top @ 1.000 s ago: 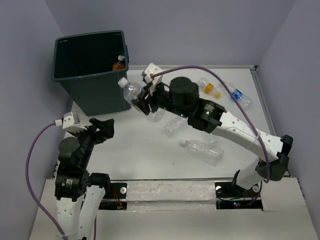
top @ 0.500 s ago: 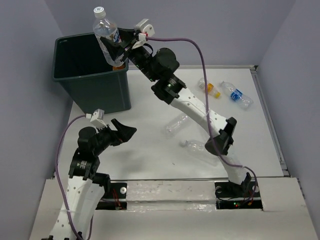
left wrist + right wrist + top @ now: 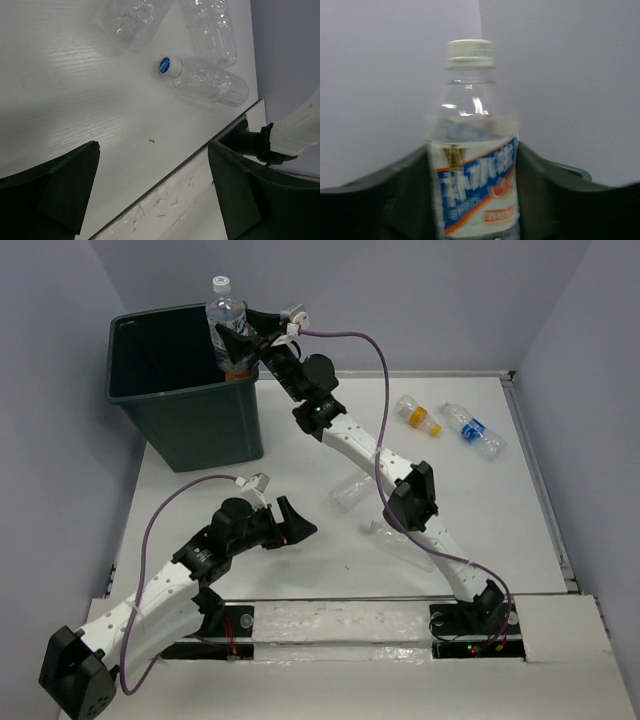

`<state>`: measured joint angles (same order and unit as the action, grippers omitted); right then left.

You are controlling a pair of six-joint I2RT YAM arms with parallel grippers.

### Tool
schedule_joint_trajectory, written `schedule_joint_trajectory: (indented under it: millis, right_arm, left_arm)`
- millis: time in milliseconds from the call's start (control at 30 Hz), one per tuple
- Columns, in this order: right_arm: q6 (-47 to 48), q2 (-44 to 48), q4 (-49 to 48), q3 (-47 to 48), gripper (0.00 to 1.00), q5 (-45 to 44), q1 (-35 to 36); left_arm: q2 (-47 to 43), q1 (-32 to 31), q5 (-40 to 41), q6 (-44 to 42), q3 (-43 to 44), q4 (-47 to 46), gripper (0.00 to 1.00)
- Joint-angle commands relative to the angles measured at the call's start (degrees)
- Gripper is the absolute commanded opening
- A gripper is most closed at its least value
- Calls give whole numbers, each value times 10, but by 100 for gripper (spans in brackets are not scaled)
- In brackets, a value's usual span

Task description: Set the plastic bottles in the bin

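Observation:
The bin (image 3: pixel 195 430) stands at the table's back left. A clear bottle (image 3: pixel 226 325) with a white cap and a blue-and-white label hangs upright over the bin's right rim, between the fingers of my right gripper (image 3: pixel 245 340). In the right wrist view this bottle (image 3: pixel 475 175) is blurred, and my right gripper (image 3: pixel 472 150) has its dark fingers spread on either side of the label. My left gripper (image 3: pixel 292 522) hovers wide open over the table's front middle. In its own view the left gripper (image 3: pixel 152 150) holds nothing, and a blue-capped clear bottle (image 3: pixel 207 82) lies ahead of it.
Two clear bottles (image 3: pixel 352 492) (image 3: pixel 400 537) lie mid-table under the right arm. An orange-capped bottle (image 3: pixel 418 413) and a blue-labelled bottle (image 3: pixel 473 429) lie at the back right. Something orange (image 3: pixel 237 368) shows inside the bin. The table's front edge (image 3: pixel 175 170) runs below the left gripper.
The right arm carried the bottle from over the table to above the bin's rim, and its fingers have now spread. The bottle sits upright and lower. The left arm swung forward and right.

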<state>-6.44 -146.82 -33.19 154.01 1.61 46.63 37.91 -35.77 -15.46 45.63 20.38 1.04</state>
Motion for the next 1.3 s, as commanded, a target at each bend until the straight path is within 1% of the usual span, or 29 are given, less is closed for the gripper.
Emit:
schedule_joint_trajectory:
  millis: [0, 33, 67, 100, 133, 167, 267, 300, 333, 367, 400, 433, 467, 500, 533, 567, 600, 633, 667, 700, 733, 767, 800, 833, 900, 967, 1033, 1133, 1267]
  right_arm:
    - [12, 33, -32, 7, 93, 27, 3]
    - [16, 38, -3, 2, 98, 32, 3]
    - [20, 57, 7, -5, 100, 42, 3]
    - [25, 71, 22, -13, 100, 45, 3]
    - [32, 86, 33, -26, 100, 49, 3]
    - [36, 104, 49, -61, 100, 59, 3]
    - [47, 194, 79, -124, 100, 65, 3]
    - [45, 228, 74, -206, 99, 57, 3]
    - [44, 304, 64, -255, 98, 55, 3]
    - [42, 345, 63, -356, 96, 45, 3]
    - [42, 388, 63, -410, 95, 36, -2]
    - [43, 474, 66, -466, 93, 25, -2]
    - [44, 519, 71, -520, 92, -1, -2]
    - [41, 563, 88, -627, 90, -21, -8]
    - [36, 606, 88, -678, 90, -47, -8]
    - [28, 689, 117, -727, 89, -81, -17]
    - [8, 727, 136, -813, 89, -94, -28]
    - [-2, 763, 170, -854, 89, -107, -28]
    - [-12, 828, 186, -893, 88, -136, -36]
    - [-21, 856, 204, -927, 88, -153, -36]
    - [-34, 881, 244, -983, 88, -169, -43]
    - [-49, 905, 273, -1004, 88, -186, -44]
    - [-64, 949, 296, -1023, 88, -221, -51]
    - [-76, 971, 318, -1061, 88, -231, -58]
    - [-92, 1005, 350, -1081, 88, -279, -79]
    - [-111, 1030, 402, -1086, 88, -281, -101]
    - [-125, 1049, 451, -1085, 87, -275, -102]
    - [-149, 1076, 489, -1106, 87, -298, -102]
    - [-171, 1082, 516, -1126, 87, -312, -107]
  left_arm:
    - [47, -39, 96, 8, 17, -74, 99]
    - [59, -53, 113, 3, 31, -77, 99]
    - [86, -61, 140, -5, 38, -85, 99]
    - [101, -69, 148, -13, 46, -92, 99]
    - [116, -76, 174, -19, 53, -97, 99]
    - [149, -93, 193, -25, 68, -108, 99]
    - [201, -116, 216, -65, 102, -132, 99]
    - [234, -128, 224, -84, 112, -144, 99]
    - [250, -134, 225, -96, 131, -152, 99]
    - [280, -148, 234, -105, 140, -168, 99]
    - [296, -155, 236, -114, 149, -177, 99]
    - [309, -160, 238, -139, 168, -185, 99]
    - [337, -168, 249, -150, 178, -197, 99]
    - [353, -177, 256, -162, 191, -198, 99]
    - [367, -182, 261, -176, 203, -199, 99]
    - [395, -185, 267, -201, 228, -200, 99]
    - [410, -190, 268, -213, 241, -202, 99]
    - [424, -191, 267, -239, 265, -203, 99]
    - [451, -192, 264, -252, 278, -204, 99]
    - [465, -192, 264, -265, 290, -204, 99]
    - [477, -193, 273, -276, 314, -201, 99]
    - [490, -194, 279, -288, 326, -198, 99]
    - [514, -193, 286, -314, 341, -185, 99]
    - [527, -193, 293, -329, 372, -176, 99]
    - [573, -193, 294, -375, 400, -160, 99]
    - [623, -193, 298, -396, 449, -134, 99]
    - [655, -192, 296, -417, 496, -112, 99]
    - [712, -184, 299, -423, 532, -98, 99]
    - [749, -168, 300, -425, 570, -73, 99]
